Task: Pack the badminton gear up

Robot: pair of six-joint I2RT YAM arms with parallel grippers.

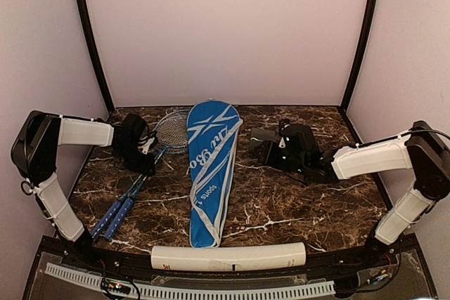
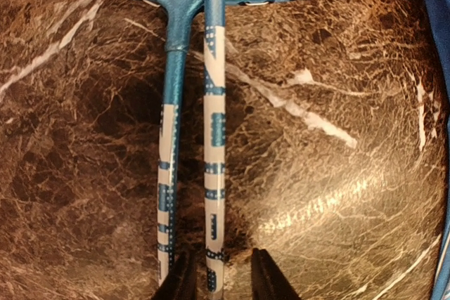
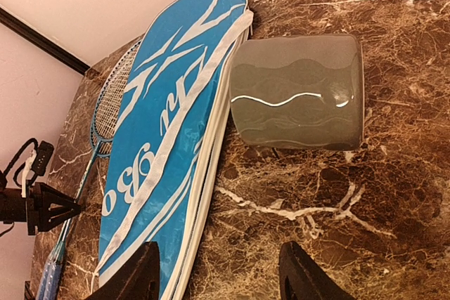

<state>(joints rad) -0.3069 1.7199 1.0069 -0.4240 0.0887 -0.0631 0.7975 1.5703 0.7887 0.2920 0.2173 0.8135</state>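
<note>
left claw (image 2: 221, 272) spread, right claw (image 3: 219, 266) spread

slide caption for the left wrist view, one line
Open left gripper straddles one shaft of two rackets lying side by side on the marble table, bag edge at right.

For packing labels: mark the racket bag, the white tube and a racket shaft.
Blue racket bag (image 1: 209, 173): top view, printed middle.
White tube (image 1: 228, 256): top view, mid-length.
Racket shaft (image 2: 214, 138): left wrist view, patterned middle.

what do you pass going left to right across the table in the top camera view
two thin blue-handled rackets → blue racket-shaped zip bag with white trim → grey glossy cylinder; the long white tube along the near edge spans several of these, so it is left out
</note>
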